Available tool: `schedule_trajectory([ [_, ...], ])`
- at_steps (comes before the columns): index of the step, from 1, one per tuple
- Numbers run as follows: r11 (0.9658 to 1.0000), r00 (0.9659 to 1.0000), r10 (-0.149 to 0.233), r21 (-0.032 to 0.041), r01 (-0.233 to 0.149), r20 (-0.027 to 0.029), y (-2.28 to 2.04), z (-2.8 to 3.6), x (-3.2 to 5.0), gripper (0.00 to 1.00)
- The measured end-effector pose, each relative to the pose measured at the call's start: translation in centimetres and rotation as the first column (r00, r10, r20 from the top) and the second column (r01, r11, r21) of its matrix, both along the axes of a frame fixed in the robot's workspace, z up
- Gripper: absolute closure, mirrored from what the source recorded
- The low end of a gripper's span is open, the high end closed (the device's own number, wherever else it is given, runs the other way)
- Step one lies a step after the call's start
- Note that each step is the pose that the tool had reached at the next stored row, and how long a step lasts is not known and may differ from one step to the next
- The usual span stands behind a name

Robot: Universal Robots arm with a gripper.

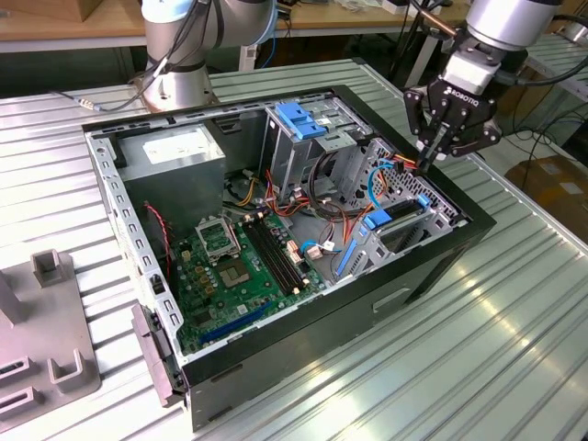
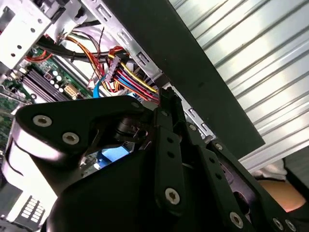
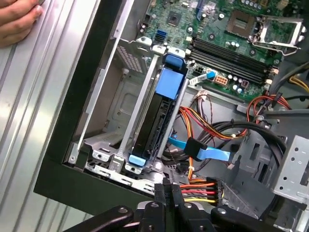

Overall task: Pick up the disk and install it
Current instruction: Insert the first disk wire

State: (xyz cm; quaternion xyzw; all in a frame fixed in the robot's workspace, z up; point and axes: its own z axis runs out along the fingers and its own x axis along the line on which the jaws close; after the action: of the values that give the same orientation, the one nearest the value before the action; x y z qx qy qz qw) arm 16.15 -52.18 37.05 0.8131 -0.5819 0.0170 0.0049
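Where the grey metal disk in blue plastic rails (image 3: 152, 121) is sitting: inside the black computer case (image 3: 82, 191), in its bay.
Claw (image 1: 432, 156): hovering above, pinched nearly closed, gripping coloured wires.
Remaining: seemingly little.

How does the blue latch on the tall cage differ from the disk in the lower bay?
The blue latch sits high atop the tall cage; the disk stands on edge low in its bay. The latch is all blue; the disk is dark with blue trim. The gripper is nearer the disk. Both carry bright blue plastic.
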Motion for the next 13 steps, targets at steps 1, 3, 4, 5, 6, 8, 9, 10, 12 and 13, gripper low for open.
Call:
schedule_trajectory([
  [1, 0.9998, 0.9998, -0.020, 0.0000, 0.020, 0.0001, 0.00, -0.02, 0.00, 0.84],
  [3, 0.9986, 0.9986, -0.053, -0.0001, 0.053, 0.0000, 0.00, -0.03, 0.00, 0.84],
  [4, 0.9978, 0.9978, -0.066, -0.0001, 0.066, 0.0000, 0.00, -0.03, 0.00, 0.84],
  [5, 0.9973, 0.9973, -0.073, 0.0000, 0.073, 0.0000, 0.00, -0.03, 0.00, 0.84],
  [6, 0.9968, 0.9968, -0.080, 0.0000, 0.080, 0.0000, 0.00, -0.04, 0.00, 0.84],
  [8, 0.9959, 0.9959, -0.090, 0.0004, 0.090, 0.0000, 0.00, -0.06, -0.07, 0.84],
  [9, 0.9959, 0.9959, -0.091, 0.0002, 0.091, -0.0001, 0.01, -0.05, -0.23, 0.84],
  [10, 0.9959, 0.9959, -0.091, 0.0000, 0.091, -0.0001, 0.00, -0.05, -0.36, 0.84],
  [12, 0.9959, 0.9959, -0.091, 0.0001, 0.091, -0.0001, 0.00, -0.05, -0.96, 0.84],
  [13, 0.9958, 0.9958, -0.091, 0.0001, 0.091, 0.0000, 0.00, -0.05, -1.13, 0.84],
])
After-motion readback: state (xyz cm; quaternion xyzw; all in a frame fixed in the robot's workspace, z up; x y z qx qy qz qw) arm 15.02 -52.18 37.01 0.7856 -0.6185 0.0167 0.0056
